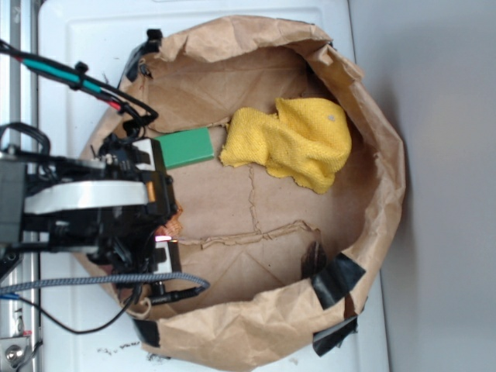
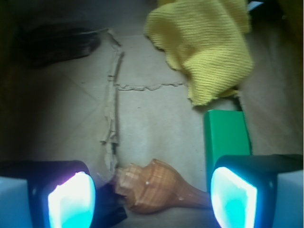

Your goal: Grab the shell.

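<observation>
The shell [image 2: 156, 187] is orange-tan with pale stripes and lies on the brown paper floor. Its knobby whorled end points left and its thin tail points right. My gripper [image 2: 153, 199] is open and low over it. The left pad [image 2: 71, 199] stands just off the whorled end, and the right pad [image 2: 235, 197] is at the tail tip. Neither pad clearly touches the shell. In the exterior view my gripper [image 1: 163, 205] is at the left rim of the paper bag, and the arm hides most of the shell.
A flat green block [image 2: 227, 135] [image 1: 186, 147] lies just beyond the right finger. A fuzzy yellow cloth [image 2: 204, 47] [image 1: 298, 143] is heaped further in. Crumpled paper bag walls [image 1: 372, 155] with black tape [image 1: 337, 279] ring the floor. A dark scrap [image 2: 52, 45] lies far left.
</observation>
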Controlling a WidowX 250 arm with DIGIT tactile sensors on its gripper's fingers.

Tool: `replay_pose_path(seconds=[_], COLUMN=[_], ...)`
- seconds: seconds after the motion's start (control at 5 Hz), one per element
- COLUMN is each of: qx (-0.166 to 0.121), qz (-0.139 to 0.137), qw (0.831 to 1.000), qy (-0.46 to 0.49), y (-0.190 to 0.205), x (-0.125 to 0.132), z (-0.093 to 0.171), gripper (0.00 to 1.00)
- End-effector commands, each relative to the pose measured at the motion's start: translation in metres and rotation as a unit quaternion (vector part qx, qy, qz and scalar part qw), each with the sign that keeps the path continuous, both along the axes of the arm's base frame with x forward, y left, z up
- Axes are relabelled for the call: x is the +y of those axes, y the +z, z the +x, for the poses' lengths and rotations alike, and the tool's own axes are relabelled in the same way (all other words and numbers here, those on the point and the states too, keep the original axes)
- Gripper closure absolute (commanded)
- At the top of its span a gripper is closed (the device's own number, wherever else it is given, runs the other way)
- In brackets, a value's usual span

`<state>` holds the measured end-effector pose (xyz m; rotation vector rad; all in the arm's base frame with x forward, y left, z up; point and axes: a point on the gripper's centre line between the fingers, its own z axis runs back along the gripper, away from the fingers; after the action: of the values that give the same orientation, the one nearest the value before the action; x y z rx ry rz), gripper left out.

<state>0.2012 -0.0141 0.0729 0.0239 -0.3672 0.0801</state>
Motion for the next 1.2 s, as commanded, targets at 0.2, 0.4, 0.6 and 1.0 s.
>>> replay_pose_path(seconds=[0.2,0.4,0.6,1.0], qx=[-0.005,-0.008,0.049,0.078], qz=[0.018,0.019,0.009,-0.005], qw=[0.999,0.995,0.973,0.953], qy=[-0.032,-0.102,-0.225,-0.291], y=[0.001,0.004,0.007,0.023], x=[-0.004,-0.001,0.004,0.016], z=[0.003,0.008,0.016,0.016], gripper=[0.0,0.0,0.0,0.0])
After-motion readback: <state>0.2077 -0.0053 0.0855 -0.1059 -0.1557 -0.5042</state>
